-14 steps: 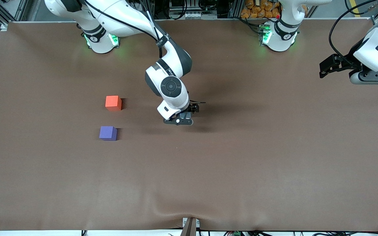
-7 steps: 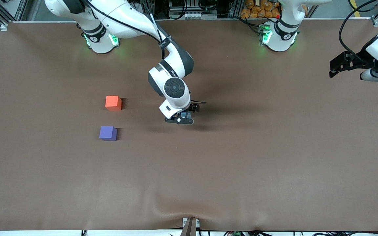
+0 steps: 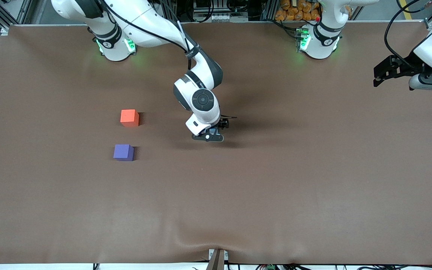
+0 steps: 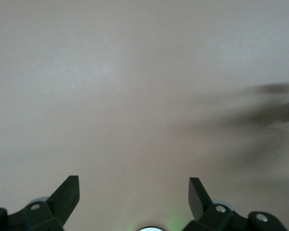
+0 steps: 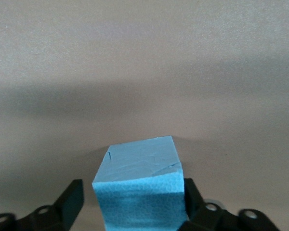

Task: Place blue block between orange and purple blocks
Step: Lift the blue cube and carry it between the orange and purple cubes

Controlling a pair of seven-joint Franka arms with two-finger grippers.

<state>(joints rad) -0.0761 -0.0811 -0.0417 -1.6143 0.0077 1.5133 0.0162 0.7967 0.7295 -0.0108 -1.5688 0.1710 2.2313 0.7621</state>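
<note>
The blue block point(image 5: 139, 187) sits on the table between the fingers of my right gripper point(image 5: 133, 185). One finger lies against its side and the other stands a small gap away, so the gripper is open around it. In the front view only a sliver of the blue block point(image 3: 212, 131) shows under my right gripper point(image 3: 210, 135), near the table's middle. The orange block point(image 3: 129, 117) and the purple block point(image 3: 123, 152) rest toward the right arm's end, with the purple one nearer the camera and a gap between them. My left gripper point(image 3: 385, 71) hangs open and empty over the left arm's end point(image 4: 134, 180).
The brown table cover point(image 3: 276, 187) is bare apart from the three blocks. It bulges in a wrinkle at the front edge near a small bracket point(image 3: 218, 258). Both arm bases point(image 3: 114, 45) stand along the table edge farthest from the camera.
My right gripper has sunk a little lower over the blue block and its fingers have drawn in around it. The left arm has shifted slightly at its end of the table.
</note>
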